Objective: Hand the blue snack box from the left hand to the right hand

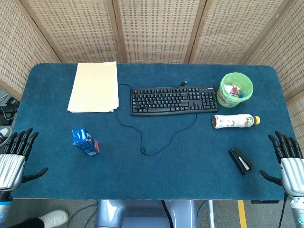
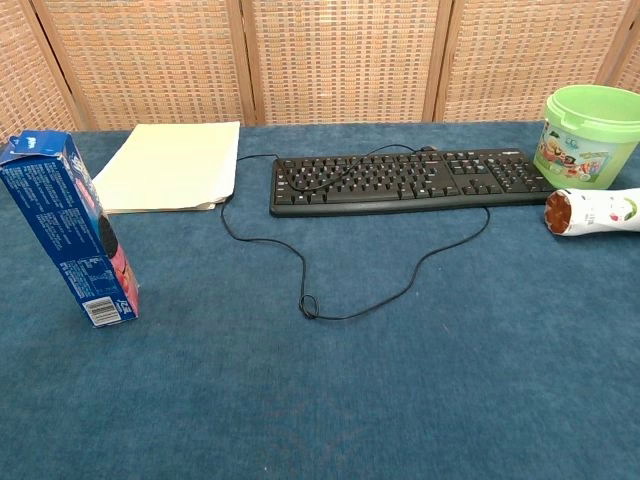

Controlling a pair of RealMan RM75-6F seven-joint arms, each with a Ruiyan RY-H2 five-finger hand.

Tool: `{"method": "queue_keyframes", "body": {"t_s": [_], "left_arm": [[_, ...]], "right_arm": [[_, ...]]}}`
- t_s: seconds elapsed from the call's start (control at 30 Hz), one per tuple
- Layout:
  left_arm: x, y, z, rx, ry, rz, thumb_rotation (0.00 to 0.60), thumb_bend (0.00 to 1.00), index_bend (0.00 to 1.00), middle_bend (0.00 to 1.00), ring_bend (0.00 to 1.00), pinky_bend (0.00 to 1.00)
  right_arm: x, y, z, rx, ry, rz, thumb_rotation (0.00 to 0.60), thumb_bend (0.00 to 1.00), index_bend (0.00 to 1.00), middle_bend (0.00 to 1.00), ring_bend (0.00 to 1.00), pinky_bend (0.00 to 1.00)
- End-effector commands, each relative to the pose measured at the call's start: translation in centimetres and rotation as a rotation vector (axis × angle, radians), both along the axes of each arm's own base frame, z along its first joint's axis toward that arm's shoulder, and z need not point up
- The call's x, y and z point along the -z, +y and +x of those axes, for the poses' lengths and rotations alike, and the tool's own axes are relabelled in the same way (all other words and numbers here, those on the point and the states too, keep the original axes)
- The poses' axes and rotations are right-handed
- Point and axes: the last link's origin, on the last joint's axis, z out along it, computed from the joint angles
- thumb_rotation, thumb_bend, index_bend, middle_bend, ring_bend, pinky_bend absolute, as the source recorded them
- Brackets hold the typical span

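Observation:
The blue snack box stands upright on the blue table at the front left; in the chest view the blue snack box rises at the far left. My left hand hovers at the table's front left corner, fingers spread, holding nothing, a short way left of the box. At the front right corner my right hand is likewise spread and holds nothing. Neither hand shows in the chest view.
A black keyboard lies mid-table with its cable looping toward the front. A stack of cream paper sits back left. A green bucket, a lying bottle and a black stapler are on the right.

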Motion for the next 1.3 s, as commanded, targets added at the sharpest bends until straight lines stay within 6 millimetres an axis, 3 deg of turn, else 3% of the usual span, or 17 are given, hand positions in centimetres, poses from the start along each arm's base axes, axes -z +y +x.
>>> {"method": "queue_keyframes", "body": {"t_s": [0.03, 0.23, 0.37, 0.63, 0.77, 1.07, 1.2, 1.3], "left_arm": [[0.0, -0.1, 0.0, -0.001, 0.000, 0.000, 0.600, 0.00, 0.00, 0.00, 0.00, 0.00], [0.1, 0.0, 0.0, -0.008, -0.001, -0.015, 0.600, 0.00, 0.00, 0.00, 0.00, 0.00], [0.5, 0.8, 1.4, 0.028, -0.008, -0.050, 0.600, 0.00, 0.00, 0.00, 0.00, 0.00], [0.9, 5.8, 5.9, 0.048, 0.029, -0.137, 0.600, 0.00, 0.00, 0.00, 0.00, 0.00], [1.7, 7.6, 6.8, 0.020, 0.058, -0.189, 0.600, 0.00, 0.00, 0.00, 0.00, 0.00], [3.2, 10.3, 6.7, -0.040, 0.046, -0.319, 0.600, 0.00, 0.00, 0.00, 0.01, 0.06], [4.4, 10.9, 6.7, -0.046, -0.018, -0.365, 0.600, 0.00, 0.02, 0.02, 0.09, 0.14], [5.2, 11.2, 6.5, -0.052, -0.038, -0.388, 0.600, 0.00, 0.09, 0.10, 0.18, 0.20]], "right_arm": [[0.0, 0.0, 0.0, -0.001, 0.000, 0.000, 0.600, 0.00, 0.04, 0.00, 0.00, 0.00], [0.0, 0.1, 0.1, 0.000, -0.008, -0.001, 0.600, 0.00, 0.04, 0.00, 0.00, 0.00], [-0.1, 0.1, 0.0, 0.002, -0.007, -0.003, 0.600, 0.00, 0.04, 0.00, 0.00, 0.00], [-0.1, -0.2, -0.4, 0.021, -0.004, -0.005, 0.600, 0.00, 0.04, 0.00, 0.00, 0.00], [-0.1, -0.2, -0.5, 0.027, -0.003, -0.002, 0.600, 0.00, 0.04, 0.00, 0.00, 0.00], [0.0, -0.3, -0.6, 0.028, -0.004, 0.000, 0.600, 0.00, 0.04, 0.00, 0.00, 0.00], [0.0, -0.3, -0.5, 0.028, 0.000, 0.002, 0.600, 0.00, 0.04, 0.00, 0.00, 0.00], [0.1, -0.3, -0.6, 0.030, -0.001, 0.004, 0.600, 0.00, 0.04, 0.00, 0.00, 0.00]]}}
